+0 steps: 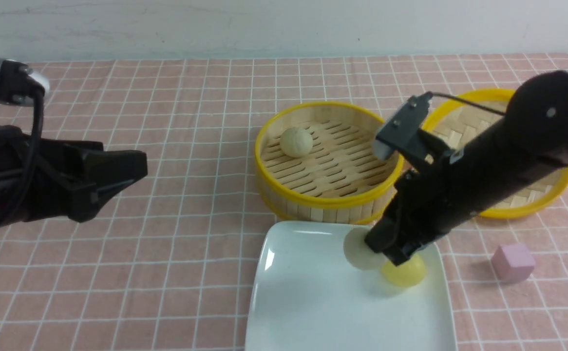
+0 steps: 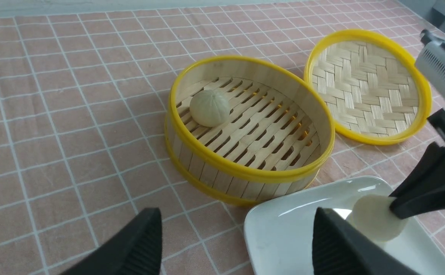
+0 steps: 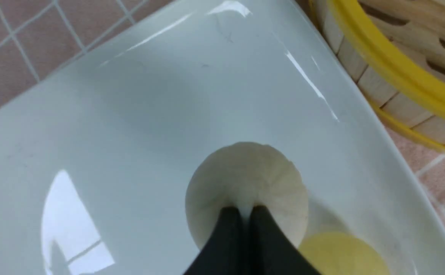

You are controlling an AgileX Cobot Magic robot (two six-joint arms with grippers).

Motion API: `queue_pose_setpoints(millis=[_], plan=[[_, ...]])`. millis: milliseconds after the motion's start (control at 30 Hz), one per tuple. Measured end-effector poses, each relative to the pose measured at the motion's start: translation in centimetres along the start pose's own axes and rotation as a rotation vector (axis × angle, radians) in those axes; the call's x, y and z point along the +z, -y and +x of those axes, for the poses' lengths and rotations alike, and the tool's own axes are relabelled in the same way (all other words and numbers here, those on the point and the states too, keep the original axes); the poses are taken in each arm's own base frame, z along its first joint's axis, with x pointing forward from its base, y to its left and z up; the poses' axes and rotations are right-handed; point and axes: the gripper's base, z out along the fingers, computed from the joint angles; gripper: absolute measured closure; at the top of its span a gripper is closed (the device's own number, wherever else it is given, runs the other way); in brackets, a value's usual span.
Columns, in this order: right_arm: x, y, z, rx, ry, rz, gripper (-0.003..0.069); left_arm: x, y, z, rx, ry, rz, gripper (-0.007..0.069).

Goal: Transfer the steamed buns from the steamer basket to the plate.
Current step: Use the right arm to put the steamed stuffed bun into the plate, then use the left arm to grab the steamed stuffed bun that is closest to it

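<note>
Beside the slatted steamer basket (image 1: 313, 207), right pincer (image 3: 246, 214) clenches a pleated pale bun (image 3: 245, 175) over the glossy plate (image 1: 313, 302); left pincer (image 2: 236, 229) released.

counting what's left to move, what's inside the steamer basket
One pale bun sits inside the steamer basket, toward its far-left wall. The rest of the slatted floor that shows is bare. The near wall covers a strip of floor, so that part cannot be checked.

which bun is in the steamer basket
The pale bun alone on the slatted floor of the steamer basket. The other pale bun is pinched in the right gripper over the plate, beside the yellow bun.
</note>
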Motion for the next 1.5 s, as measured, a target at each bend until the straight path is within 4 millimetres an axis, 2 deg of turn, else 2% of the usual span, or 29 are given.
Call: queue_pose_setpoints(millis=[267,600,700,767,800,833,900,933,967,1000,1067,1100,1133,1167,1233,1267,1300,1367,1400,1433,1500], plan=[[3.6,1.2,0.6,-0.009,0.004,-0.015,0.0647,0.0,0.0,0.0,0.000,0.000,0.001,0.0099],[4.1,1.6,0.5,-0.031,0.024,0.008,0.0634,0.0,0.1,0.0,0.000,-0.003,0.008,0.0099],[4.1,1.4,0.6,-0.034,0.010,-0.016,0.0554,0.0,0.1,0.0,0.000,-0.003,0.009,0.0099],[4.1,1.4,0.6,-0.032,0.012,-0.017,0.0445,0.0,0.1,0.0,0.000,-0.005,0.013,0.0099],[4.1,1.4,0.6,-0.032,0.012,-0.017,0.0445,0.0,0.1,0.0,0.000,-0.005,0.013,0.0099],[4.0,1.4,0.5,-0.030,0.017,-0.014,0.0336,0.0,0.2,0.1,0.000,-0.007,0.018,0.0099],[3.6,1.4,0.2,-0.035,0.038,0.003,0.0191,0.0,0.2,0.1,0.000,-0.008,0.021,0.0099],[3.5,1.4,0.2,-0.036,0.041,0.005,0.0179,0.0,0.2,0.1,0.000,-0.008,0.023,0.0099],[2.8,1.3,-0.2,-0.043,0.069,0.027,0.0110,0.0,0.2,0.1,0.001,-0.011,0.027,0.0099],[2.1,1.2,-0.5,-0.050,0.097,0.047,0.0076,0.0,0.3,0.1,0.001,-0.012,0.030,0.0099],[0.0,0.8,-1.4,-0.072,0.171,0.095,0.0044,0.0,0.4,0.2,0.004,-0.021,0.047,0.0099],[-1.8,0.4,-2.1,-0.088,0.228,0.127,0.0046,0.0,0.6,0.3,0.005,-0.028,0.062,0.0099],[-2.0,0.3,-2.1,-0.090,0.237,0.130,0.0048,0.0,0.6,0.3,0.005,-0.029,0.065,0.0099],[-3.2,0.0,-2.5,-0.101,0.272,0.149,0.0055,0.0,0.7,0.3,0.006,-0.034,0.076,0.0099],[-6.9,-1.2,-3.2,-0.136,0.378,0.194,0.0097,-0.1,0.9,0.4,0.007,-0.047,0.103,0.0099],[-7.2,-1.4,-3.2,-0.139,0.387,0.198,0.0100,-0.1,0.9,0.4,0.007,-0.047,0.105,0.0099],[-8.5,-1.9,-3.3,-0.152,0.421,0.208,0.0115,-0.1,1.0,0.4,0.007,-0.048,0.108,0.0099],[-13.1,-3.9,-3.3,-0.200,0.534,0.236,0.0160,-0.1,1.0,0.4,0.007,-0.049,0.110,0.0099],[-13.0,-4.0,-3.3,-0.200,0.533,0.235,0.0162,-0.1,1.0,0.4,0.007,-0.049,0.110,0.0099],[-15.1,-5.0,-3.0,-0.223,0.579,0.238,0.0181,0.0,1.0,0.4,0.007,-0.052,0.109,0.0099],[-17.1,-6.3,-2.4,-0.232,0.616,0.220,0.0209,0.2,0.8,0.0,-0.014,-0.064,0.119,0.0099]])
